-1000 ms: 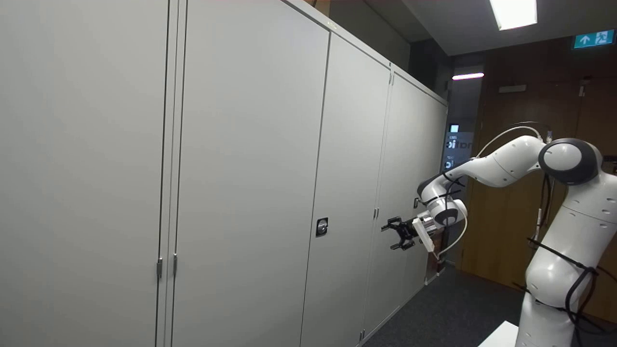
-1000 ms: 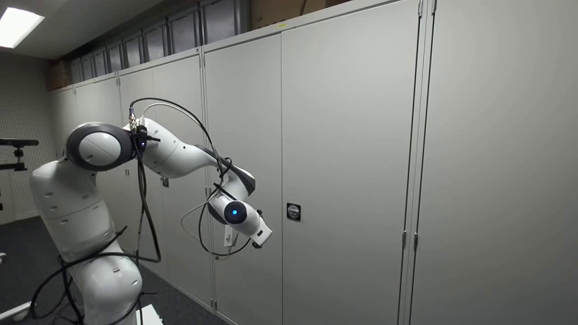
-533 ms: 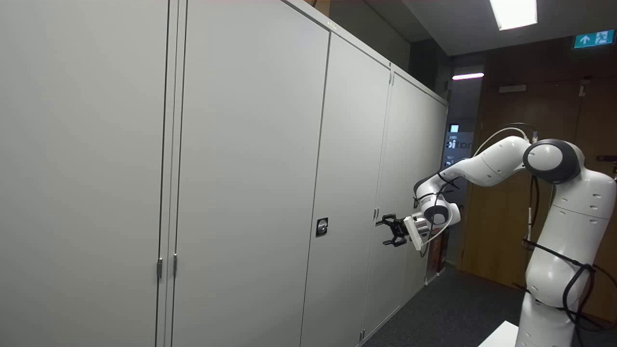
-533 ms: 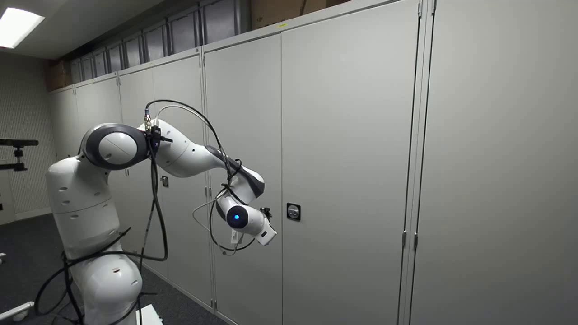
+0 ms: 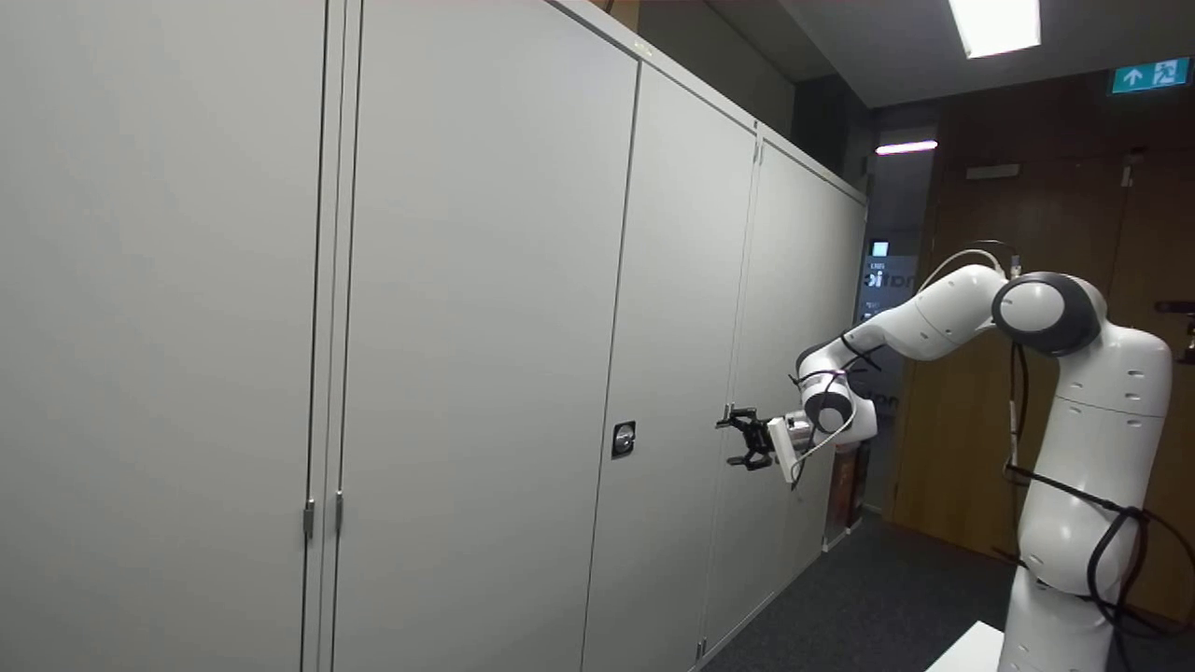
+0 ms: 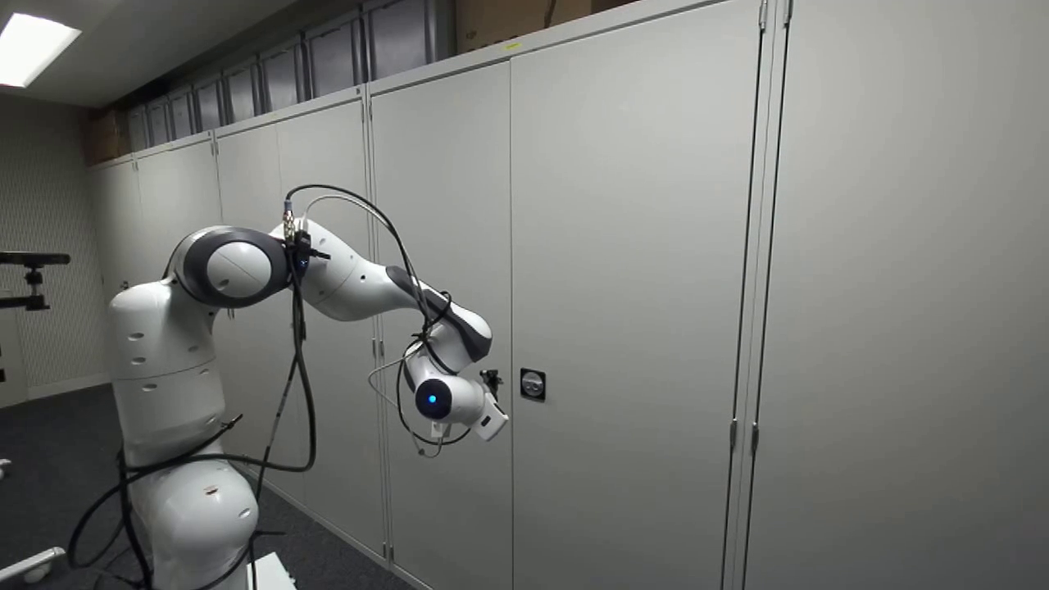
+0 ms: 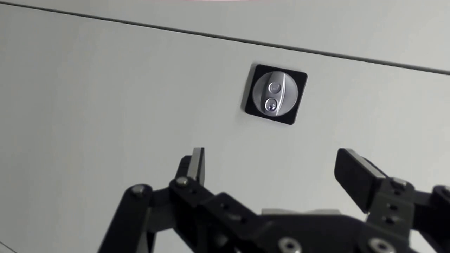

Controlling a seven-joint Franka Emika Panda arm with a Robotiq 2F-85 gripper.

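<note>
**Silver lock at twelve o'clock, jaws spread wide!**

And there it is, folks: the round silver lock [image 7: 275,94], straight up at twelve o'clock from our gripper [image 7: 272,158] in the wrist view, framed by its black plate [image 7: 299,78]. We see a raised ridge [image 7: 277,96] leaning a touch, from just past twelve down to just past six, with the keyhole [image 7: 271,105] at its lower end.

Good form here, in our judgement, means keeping the lock midway between the fingers [image 7: 357,179], rolling the wrist slightly to match that lean, and staying slow and square to the door. Come in skewed and we could clip the plate.

The jaws? Spread wide, nothing but bare door behind the gap! We're holding nothing, and we see no contact anywhere.

Moving outward, the dark seam [image 7: 225,37] between the doors passes the lock just beyond twelve o'clock. In both exterior views the lock and gripper show apart. In an exterior view, our lock sits at nine o'clock from the fingertips, on a run of pale cabinet doors [image 5: 485,308], while the white arm [image 5: 1036,308] reaches in from three. Farther off, toward two o'clock, glows a green exit sign [image 5: 1150,77].
</note>
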